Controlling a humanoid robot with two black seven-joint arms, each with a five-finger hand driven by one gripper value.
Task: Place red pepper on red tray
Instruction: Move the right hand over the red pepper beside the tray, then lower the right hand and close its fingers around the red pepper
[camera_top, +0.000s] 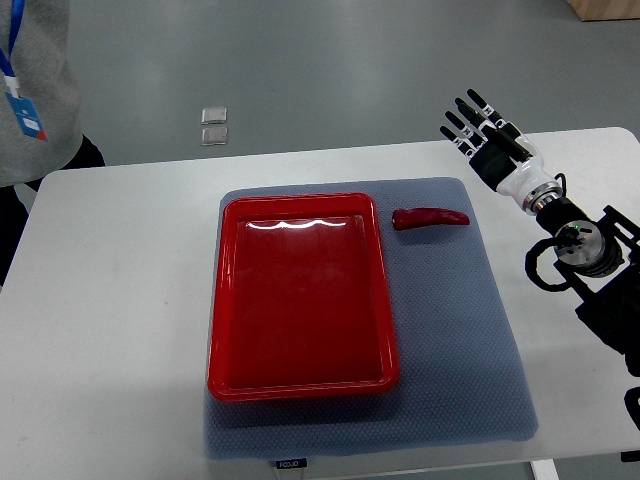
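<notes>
Step in hand, as judged: the approach, before any grasp. The red pepper (430, 218) is not yet lifted; it lies on the grey mat (460, 340), just beside the far right corner of the red tray (222, 300), apart from its rim, stem end toward the tray. The tray is seen with nothing in it, only glare on its far inner wall. The mat is spread over the middle of the white desk (120, 300), with the tray set on its left part.

The right hand (485, 135) is held over the far right part of the desk, beyond and to the right of the pepper and clear of it. Its arm is brought in from the right edge, forearm angled up and leftward across the picture. The fingers (468, 108) are spread apart and extended, pointing toward the far edge; nothing is held.

Next move, as judged: the hand is to be brought leftward and toward the near side, lowered over the pepper, and the fingers closed across its narrow body. A short carry leftward over the tray's rim is then called for.

The left hand is not seen. A person in grey (35, 80) is noted at the far left corner of the desk, uninvolved.
</notes>
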